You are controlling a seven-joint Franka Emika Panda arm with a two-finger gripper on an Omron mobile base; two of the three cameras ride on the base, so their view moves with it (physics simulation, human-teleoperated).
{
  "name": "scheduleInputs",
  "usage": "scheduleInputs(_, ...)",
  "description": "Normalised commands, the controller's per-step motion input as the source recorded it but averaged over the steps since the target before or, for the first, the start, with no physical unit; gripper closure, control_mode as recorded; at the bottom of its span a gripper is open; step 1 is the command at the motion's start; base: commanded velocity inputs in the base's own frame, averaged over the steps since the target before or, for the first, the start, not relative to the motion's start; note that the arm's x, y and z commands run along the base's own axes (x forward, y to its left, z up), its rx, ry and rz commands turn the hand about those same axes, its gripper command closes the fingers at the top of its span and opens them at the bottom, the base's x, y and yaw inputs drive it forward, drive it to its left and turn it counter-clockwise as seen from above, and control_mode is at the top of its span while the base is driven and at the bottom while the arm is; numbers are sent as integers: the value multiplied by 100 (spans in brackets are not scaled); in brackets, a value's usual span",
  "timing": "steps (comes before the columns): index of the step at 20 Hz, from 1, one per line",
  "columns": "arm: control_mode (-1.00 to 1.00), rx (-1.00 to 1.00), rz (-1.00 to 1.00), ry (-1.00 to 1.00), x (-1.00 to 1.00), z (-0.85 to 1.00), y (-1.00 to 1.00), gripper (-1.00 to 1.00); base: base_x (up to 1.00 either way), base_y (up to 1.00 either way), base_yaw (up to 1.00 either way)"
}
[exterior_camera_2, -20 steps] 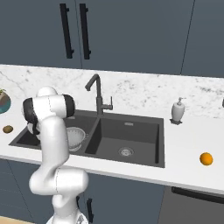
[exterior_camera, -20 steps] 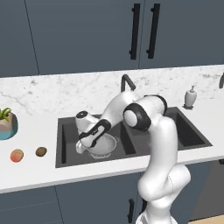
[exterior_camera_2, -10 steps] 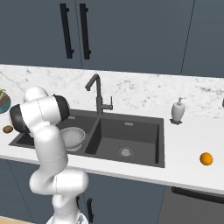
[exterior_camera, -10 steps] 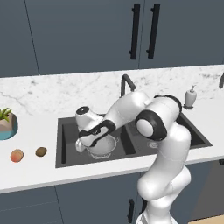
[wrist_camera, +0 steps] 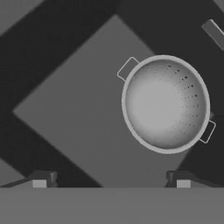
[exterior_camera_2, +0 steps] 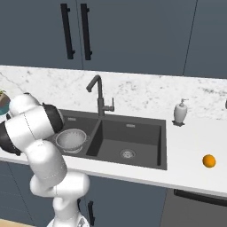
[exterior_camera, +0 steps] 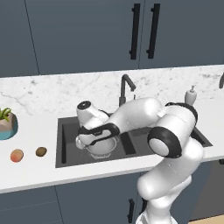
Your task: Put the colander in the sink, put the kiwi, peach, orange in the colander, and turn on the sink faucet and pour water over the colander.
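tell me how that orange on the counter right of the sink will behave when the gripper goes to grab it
The orange looks like a smooth near-sphere lying loose on the flat counter, so a nudge would probably set it rolling. Its round sides give the fingers little flat surface, so an off-centre pinch may squirt it out. It seems firm enough not to deform much.

one colander [exterior_camera_2: 70, 139], one kiwi [exterior_camera: 41, 152], one peach [exterior_camera: 16, 155], one orange [exterior_camera_2: 209, 161]

silvery colander [wrist_camera: 165, 104]; charcoal sink [exterior_camera_2: 142, 153]
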Motion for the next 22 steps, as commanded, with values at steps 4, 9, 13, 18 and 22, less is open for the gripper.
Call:
scheduleInputs(4,-100,0,-10,0,-46,33,-11,-100,0,0,0)
scheduleInputs(9,-100,0,-2,0,-42,11,-11,-100,0,0,0)
scheduleInputs(13,-100,3,0,0,-47,9,-20,-100,0,0,0)
scheduleInputs(18,-100,11,-1,0,-31,12,-20,-100,0,0,0)
scheduleInputs(22,-100,11,-10,0,-10,33,-26,-100,0,0,0)
